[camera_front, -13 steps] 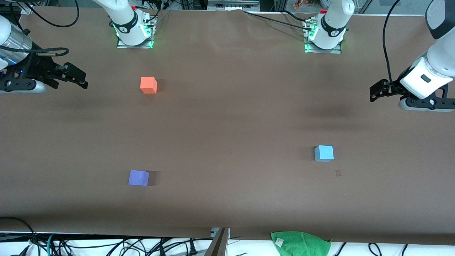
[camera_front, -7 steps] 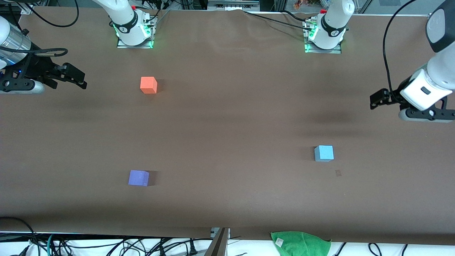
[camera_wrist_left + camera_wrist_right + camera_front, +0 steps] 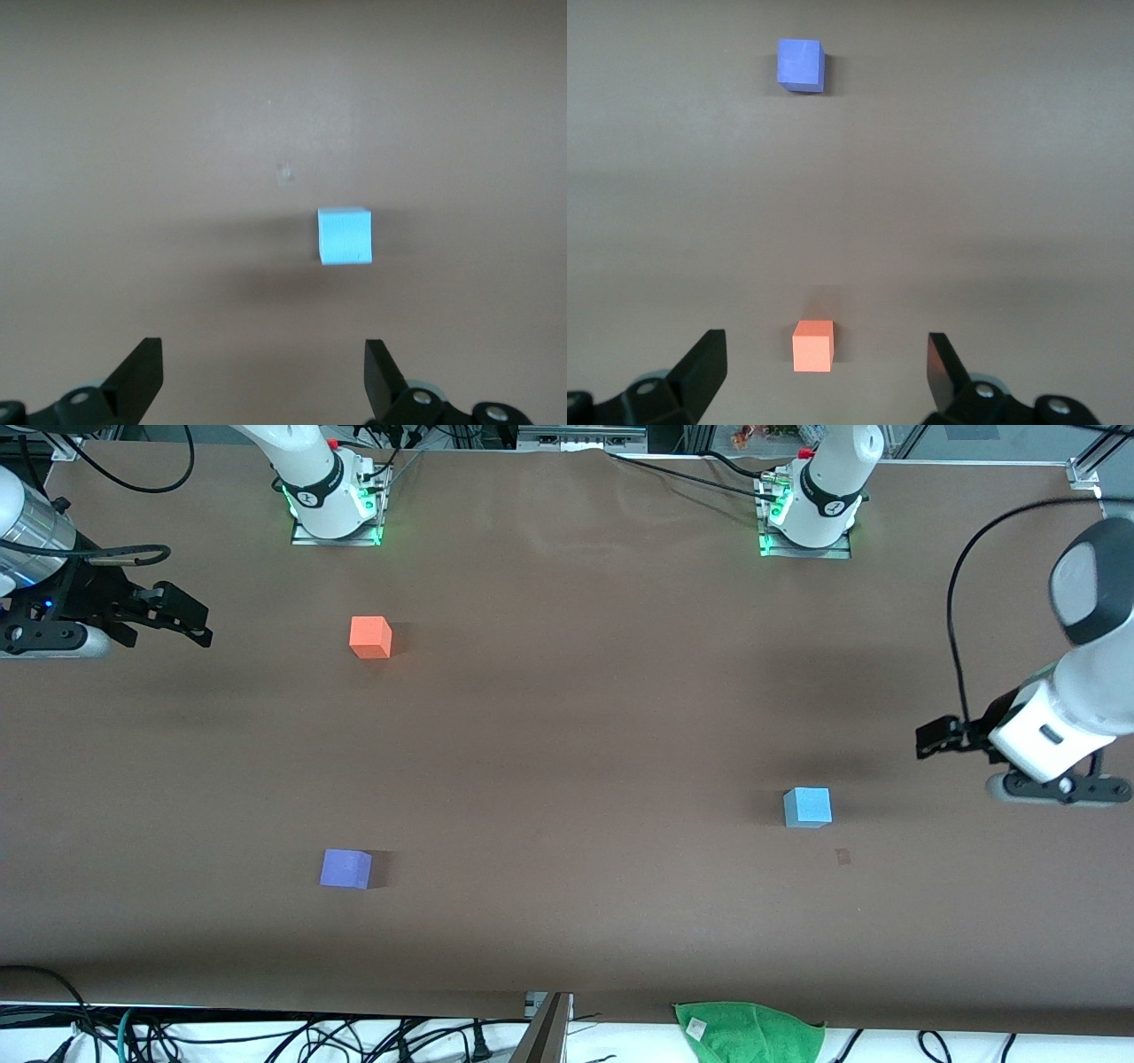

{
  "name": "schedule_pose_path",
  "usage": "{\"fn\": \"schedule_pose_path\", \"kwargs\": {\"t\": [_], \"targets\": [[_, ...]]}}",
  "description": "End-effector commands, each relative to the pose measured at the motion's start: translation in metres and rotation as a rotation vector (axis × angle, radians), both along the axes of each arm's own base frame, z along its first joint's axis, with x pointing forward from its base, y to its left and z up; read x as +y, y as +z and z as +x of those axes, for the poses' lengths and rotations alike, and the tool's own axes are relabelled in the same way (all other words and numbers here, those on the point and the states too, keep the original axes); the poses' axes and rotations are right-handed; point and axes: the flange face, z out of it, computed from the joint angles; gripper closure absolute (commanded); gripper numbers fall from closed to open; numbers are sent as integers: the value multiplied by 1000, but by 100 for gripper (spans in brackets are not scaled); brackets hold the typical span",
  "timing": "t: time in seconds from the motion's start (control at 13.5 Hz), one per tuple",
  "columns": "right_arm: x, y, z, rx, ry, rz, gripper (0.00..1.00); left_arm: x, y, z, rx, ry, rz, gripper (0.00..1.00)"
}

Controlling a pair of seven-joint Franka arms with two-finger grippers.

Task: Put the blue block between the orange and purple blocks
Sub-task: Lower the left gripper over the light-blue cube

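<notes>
Counter (image 3: 567, 735): a big brown top. All three blocks sit on it, well apart from each other.
Left arm: it comes from its base at the top of the front view and reaches out over the left arm's end of the counter.
Right arm: it waits at the right arm's end of the counter.
Left gripper (image 3: 926, 740): up in the air over bare counter, near the blue block and not touching it. Its fingers (image 3: 142, 372) are spread wide and hold nothing.
Right gripper (image 3: 197, 625): up over the counter at the right arm's end, near the orange block. Its fingers (image 3: 704, 367) are spread wide and hold nothing.
Green cloth (image 3: 749, 1032): lies at the counter's edge nearest the front camera.
Blue block (image 3: 807, 807): sits flat toward the left arm's end of the counter, alone.
Orange block (image 3: 370, 638): sits toward the right arm's end, farther from the front camera than the purple block.
Purple block (image 3: 345, 868): sits toward the right arm's end, nearer the front camera than the orange block. The gap between these two is bare counter.
</notes>
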Motion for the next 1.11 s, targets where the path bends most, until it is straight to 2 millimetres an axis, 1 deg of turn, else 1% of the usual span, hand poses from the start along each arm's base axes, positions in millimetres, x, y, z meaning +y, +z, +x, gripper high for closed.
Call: {"fn": "schedule_pose_path", "kwargs": {"t": [0.0,0.07,0.15,0.22,0.3,0.37,0.52,0.67,0.89,1.04], "targets": [[-3,6,-2,-10,18,-7,1,-11,-36,23,-15,-11,-23,0],[-3,5,-2,-8,18,-7,1,-13,-59,25,19,-23,-24,0],[-3,6,-2,-8,18,-7,1,-18,-85,25,60,-35,-26,0],[-3,5,-2,-7,17,-8,1,-35,-108,22,99,-59,-26,0],[-3,6,-2,-7,17,-7,1,-45,-125,18,127,-69,-21,0],[-3,5,-2,-5,17,-9,1,-49,-137,16,147,-74,-21,0],[-3,5,-2,-5,15,-9,1,-50,-160,17,146,-79,-22,0],[-3,5,-2,-5,14,-9,1,-62,-189,18,83,-95,-22,0],[-3,5,-2,-5,11,-8,1,-55,-225,23,40,-81,-29,0],[-3,5,-2,-5,9,-8,1,-61,-232,23,37,-56,-31,0]]}}
